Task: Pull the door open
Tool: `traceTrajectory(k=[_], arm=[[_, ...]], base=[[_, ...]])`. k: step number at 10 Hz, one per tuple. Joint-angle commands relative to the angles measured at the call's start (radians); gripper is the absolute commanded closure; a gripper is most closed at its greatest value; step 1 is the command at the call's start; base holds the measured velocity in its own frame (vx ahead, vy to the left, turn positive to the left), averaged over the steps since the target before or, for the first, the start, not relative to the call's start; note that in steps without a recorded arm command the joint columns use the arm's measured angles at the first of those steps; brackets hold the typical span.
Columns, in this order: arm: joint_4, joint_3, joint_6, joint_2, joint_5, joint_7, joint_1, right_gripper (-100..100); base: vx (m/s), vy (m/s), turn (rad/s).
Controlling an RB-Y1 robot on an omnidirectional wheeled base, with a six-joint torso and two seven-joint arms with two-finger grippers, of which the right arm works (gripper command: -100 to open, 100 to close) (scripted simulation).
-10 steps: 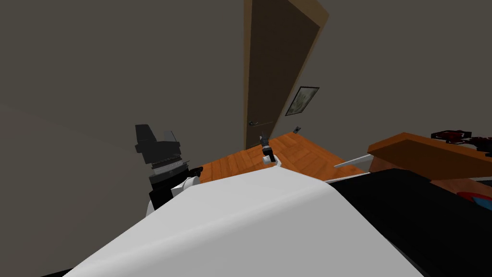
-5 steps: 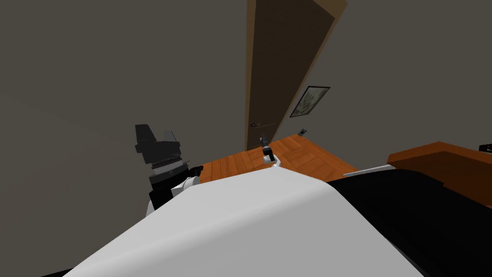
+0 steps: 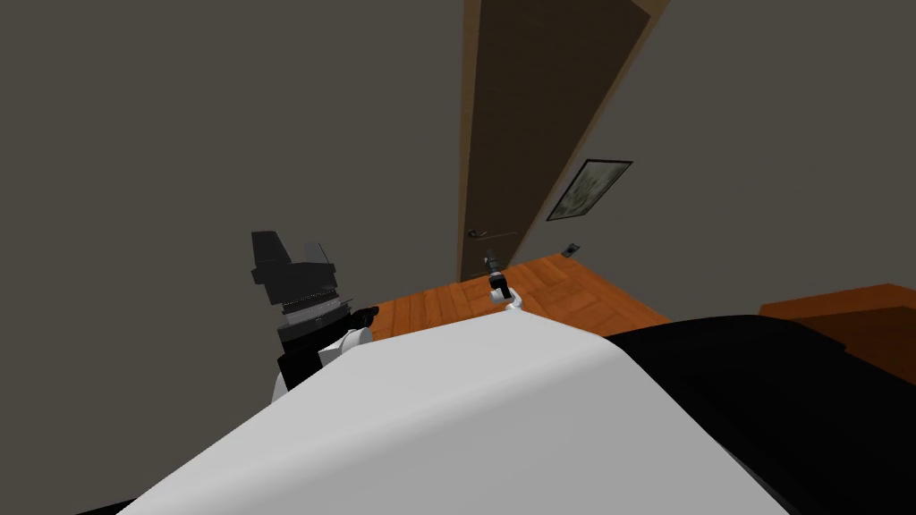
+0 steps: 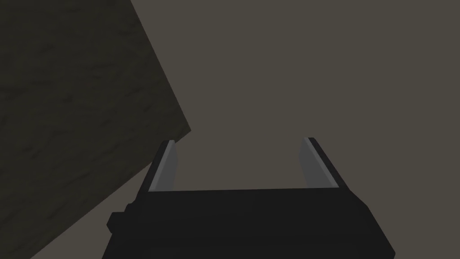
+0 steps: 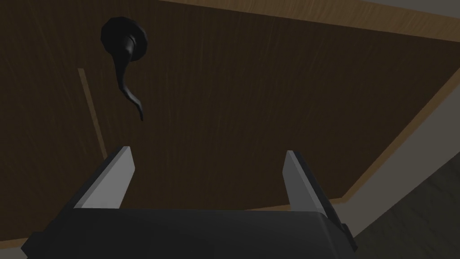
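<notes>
Fingers point(image 5: 117, 180) on the right gripper point(image 5: 209, 180) are spread wide with nothing between them, pointing at the dark brown door point(image 5: 233, 103). The door's black lever handle point(image 5: 125, 63) sits just past one fingertip, not touched. The door sits in a lighter wood frame point(image 5: 314, 17), straight ahead across the wood floor point(image 3: 572, 299). The left gripper point(image 4: 238, 164) is raised off to my left, fingers wide apart too.

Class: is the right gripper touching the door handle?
Apart. The right wrist view shows the open right gripper short of the door handle, with a gap between.
</notes>
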Motion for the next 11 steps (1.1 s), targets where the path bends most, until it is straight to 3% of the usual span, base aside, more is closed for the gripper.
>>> traceTrajectory(k=[1,11], arm=[[0.047,-0.005,-0.007,-0.006,-0.002,-0.002,-0.021,-100],[0.308,-0.033,-0.040,-0.034,-0.012,-0.007,-0.134,-100]], base=[[0.042,-0.065,0.132],[0.058,-0.090,0.110]])
